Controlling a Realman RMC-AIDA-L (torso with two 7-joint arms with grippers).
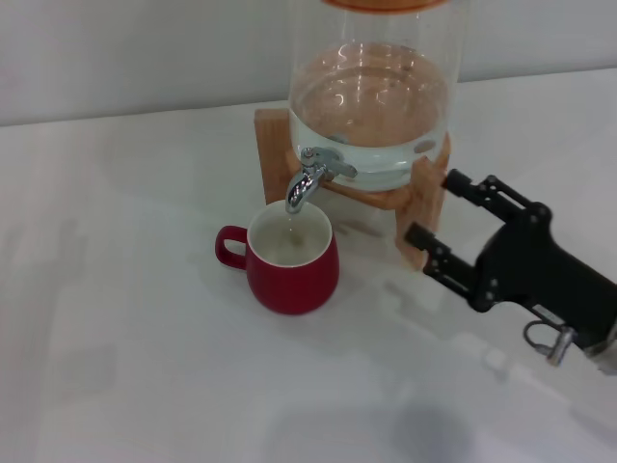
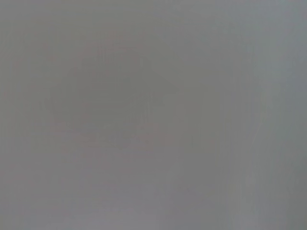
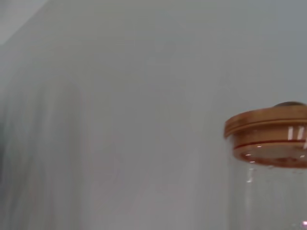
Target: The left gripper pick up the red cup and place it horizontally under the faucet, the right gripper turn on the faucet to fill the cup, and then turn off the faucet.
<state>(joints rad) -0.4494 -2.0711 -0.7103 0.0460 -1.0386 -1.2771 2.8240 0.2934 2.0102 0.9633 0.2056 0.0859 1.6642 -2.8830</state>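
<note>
Head view shows the red cup (image 1: 292, 258) upright under the faucet (image 1: 310, 178) (left gripper unseen), so the right gripper (image 1: 445, 224), fingers apart, must next work its lever.

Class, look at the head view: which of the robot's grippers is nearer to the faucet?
The right. The right gripper hangs open just to the right of the faucet, not touching it. The left gripper is out of view, so it is farther off.

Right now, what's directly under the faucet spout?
The red cup stands upright on the white table under the faucet, handle toward the robot's left. Its cream inside shows; how much water it holds is unclear. The right claw is open, beside the wooden stand.
</note>
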